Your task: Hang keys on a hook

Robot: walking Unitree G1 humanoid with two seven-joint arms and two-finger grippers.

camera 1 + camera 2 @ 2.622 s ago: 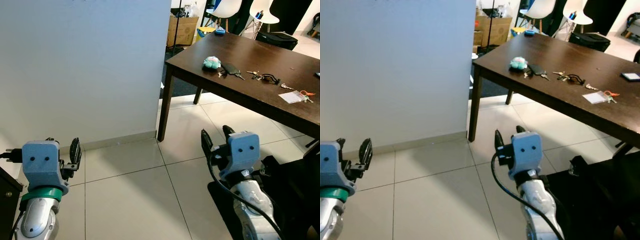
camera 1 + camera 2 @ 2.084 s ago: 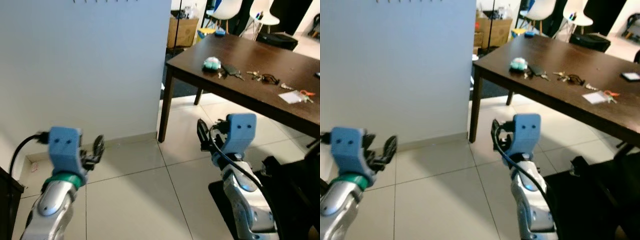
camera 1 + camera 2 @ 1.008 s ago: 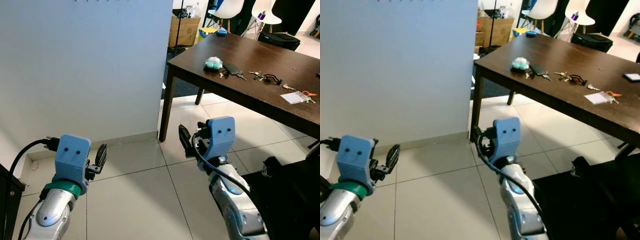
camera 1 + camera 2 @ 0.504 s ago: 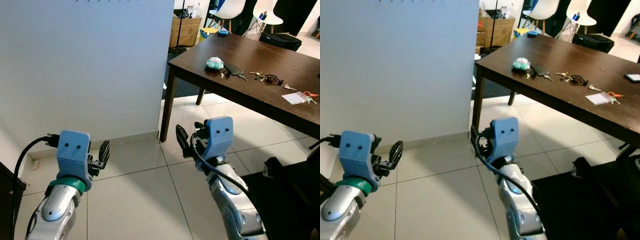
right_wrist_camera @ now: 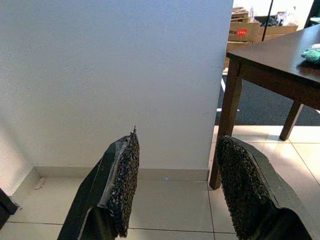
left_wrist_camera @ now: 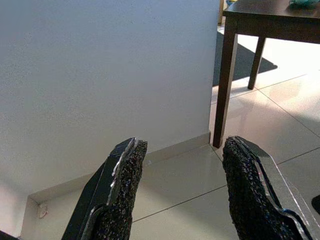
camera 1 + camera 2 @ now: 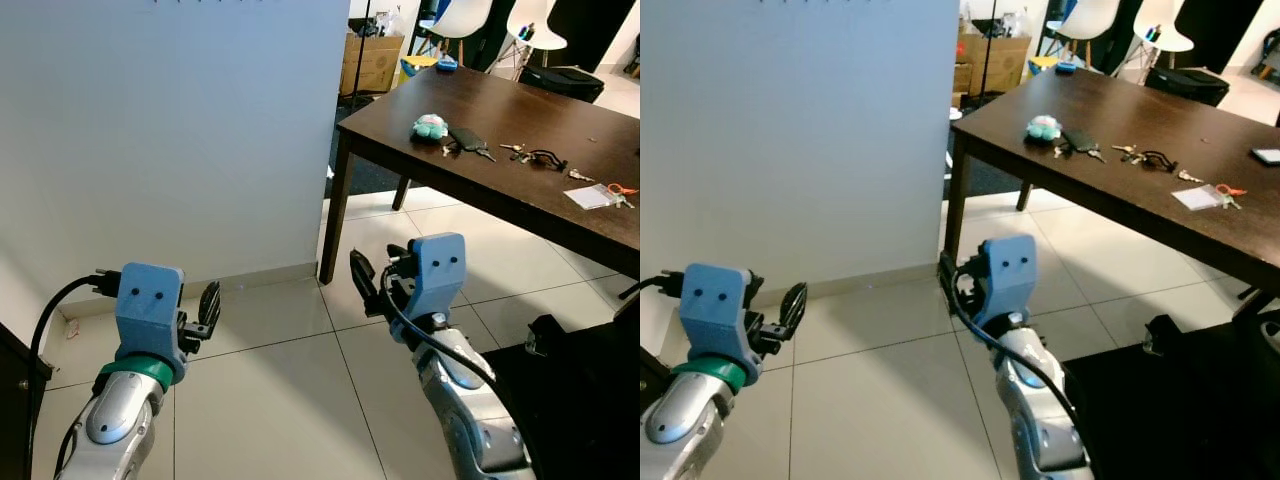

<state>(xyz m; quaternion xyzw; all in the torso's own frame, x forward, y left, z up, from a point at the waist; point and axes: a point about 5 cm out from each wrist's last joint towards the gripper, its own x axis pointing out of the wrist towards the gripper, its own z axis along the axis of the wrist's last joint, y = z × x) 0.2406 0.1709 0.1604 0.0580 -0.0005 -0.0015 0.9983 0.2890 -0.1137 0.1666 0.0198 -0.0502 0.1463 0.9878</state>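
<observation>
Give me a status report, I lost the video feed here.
Left pincer and right pincer open, empty, raised over floor tiles. Keys lying on dark table ahead right, untouched. Table leg at table's near left corner.

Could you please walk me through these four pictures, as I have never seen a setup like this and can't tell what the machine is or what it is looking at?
This is a walking humanoid robot with two silver arms, each ending in a gripper of two long black fingers. The two wide pictures come from a stereo camera on its head, looking forward and down. There the left gripper shows on the left and the right gripper on the right, both raised over a tiled floor in front of a white wall.

The other two pictures come from a camera on each wrist, looking along that gripper's fingers. Both grippers are open and hold nothing.

Ahead on the right stands a dark table. On it lie a teal plush keychain, bunches of keys and a white card. The job is to hang keys on a hook.
</observation>
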